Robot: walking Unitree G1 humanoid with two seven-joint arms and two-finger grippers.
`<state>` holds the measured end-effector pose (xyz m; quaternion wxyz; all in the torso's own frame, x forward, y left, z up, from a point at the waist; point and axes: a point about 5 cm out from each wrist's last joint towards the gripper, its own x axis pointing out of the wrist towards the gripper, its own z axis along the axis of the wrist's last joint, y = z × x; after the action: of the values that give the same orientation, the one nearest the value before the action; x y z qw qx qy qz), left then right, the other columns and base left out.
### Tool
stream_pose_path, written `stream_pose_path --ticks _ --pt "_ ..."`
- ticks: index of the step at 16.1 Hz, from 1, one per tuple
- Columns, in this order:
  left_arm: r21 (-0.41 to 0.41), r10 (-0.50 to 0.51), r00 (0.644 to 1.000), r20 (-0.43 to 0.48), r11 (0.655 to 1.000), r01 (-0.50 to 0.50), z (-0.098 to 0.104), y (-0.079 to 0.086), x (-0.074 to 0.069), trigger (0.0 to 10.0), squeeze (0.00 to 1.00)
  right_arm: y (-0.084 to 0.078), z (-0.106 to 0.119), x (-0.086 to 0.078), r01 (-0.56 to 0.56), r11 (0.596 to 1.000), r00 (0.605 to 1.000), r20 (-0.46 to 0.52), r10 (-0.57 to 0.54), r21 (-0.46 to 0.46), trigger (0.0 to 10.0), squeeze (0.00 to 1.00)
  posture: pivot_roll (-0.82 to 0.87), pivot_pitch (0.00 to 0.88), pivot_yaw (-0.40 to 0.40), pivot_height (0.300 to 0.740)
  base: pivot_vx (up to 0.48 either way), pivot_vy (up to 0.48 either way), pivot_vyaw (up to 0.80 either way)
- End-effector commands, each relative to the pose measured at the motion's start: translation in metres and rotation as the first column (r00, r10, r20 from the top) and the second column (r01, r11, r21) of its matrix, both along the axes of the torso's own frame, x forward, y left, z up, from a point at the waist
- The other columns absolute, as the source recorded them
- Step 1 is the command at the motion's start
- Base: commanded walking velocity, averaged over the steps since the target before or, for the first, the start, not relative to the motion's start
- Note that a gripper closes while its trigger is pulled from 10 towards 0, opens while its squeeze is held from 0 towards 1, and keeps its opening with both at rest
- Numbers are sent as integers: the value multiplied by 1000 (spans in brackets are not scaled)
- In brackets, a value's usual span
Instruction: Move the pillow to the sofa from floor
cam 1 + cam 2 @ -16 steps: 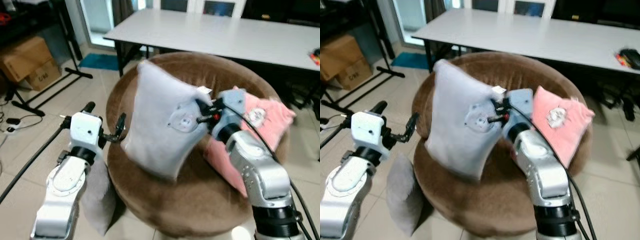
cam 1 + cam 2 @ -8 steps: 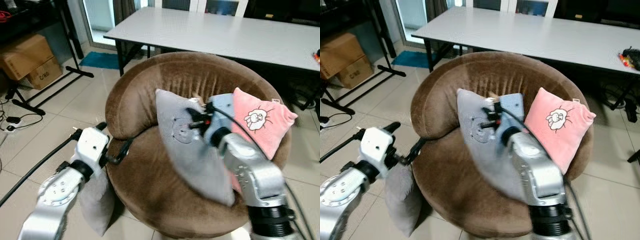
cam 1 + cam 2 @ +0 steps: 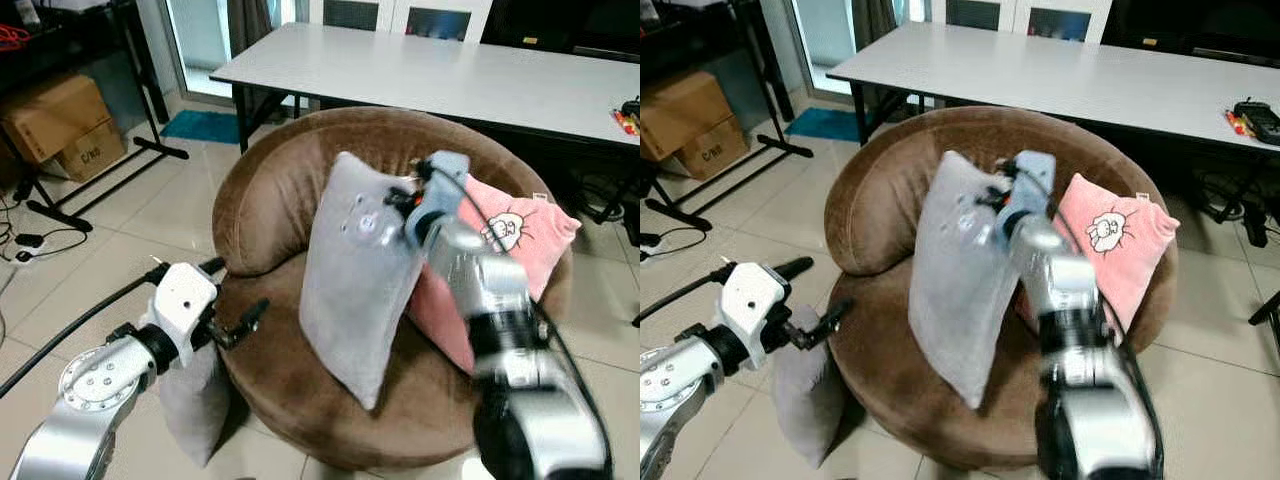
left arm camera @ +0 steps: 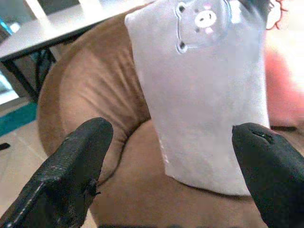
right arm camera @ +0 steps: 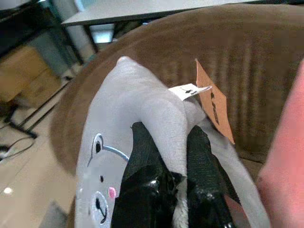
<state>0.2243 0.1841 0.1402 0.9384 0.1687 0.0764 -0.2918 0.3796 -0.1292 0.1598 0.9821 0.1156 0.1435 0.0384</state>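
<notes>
The grey pillow (image 3: 355, 275) is soft matt cloth with a printed bear face, its top corner bunched between the matt black fingers (image 5: 145, 159) of the right gripper (image 5: 172, 154); a paper tag (image 5: 212, 107) hangs from it. The sofa (image 3: 290, 190) is brown velvety plush with a ribbed nap. The pink pillow (image 3: 510, 245) looks fleecy. Both arms are brushed silver metal; the table (image 3: 480, 75) top is smooth and pale; the floor tiles (image 3: 150, 215) are faintly glossy

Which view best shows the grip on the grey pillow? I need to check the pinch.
The right wrist view: the right gripper pinches a fold near the grey pillow top. Eye views show that pillow standing on the sofa; left wrist shows its front.
</notes>
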Motion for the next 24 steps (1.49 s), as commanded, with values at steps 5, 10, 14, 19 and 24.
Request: stream_pose_path --ticks 5,10,14,19,24 --pt "-34 -96 992 -86 995 94 1 -5 -9 10000 0 -49 -3 17 211 975 977 45 -208 -65 10000 580 54 0 -10 740 0 0 0" --pt "-37 -107 990 -87 994 104 2 -6 -7 10000 0 -89 -23 8 326 928 945 26 -327 -183 10000 1000 46 0 -1 740 0 0 0" --pt "-46 -65 997 -39 997 63 6 -8 -1 10000 0 -99 -9 10 304 940 950 121 -287 -154 10000 1000 46 0 7 740 0 0 0" --pt "-60 210 973 100 977 -205 4 -5 12 10000 0 -84 5 -5 170 952 953 287 -93 -254 10000 0 29 0 17 740 0 0 0" --pt "-58 318 940 125 948 -313 1 -1 16 10000 0 -50 -13 -56 100 979 957 288 -46 -176 10000 0 14 0 19 740 0 118 0"
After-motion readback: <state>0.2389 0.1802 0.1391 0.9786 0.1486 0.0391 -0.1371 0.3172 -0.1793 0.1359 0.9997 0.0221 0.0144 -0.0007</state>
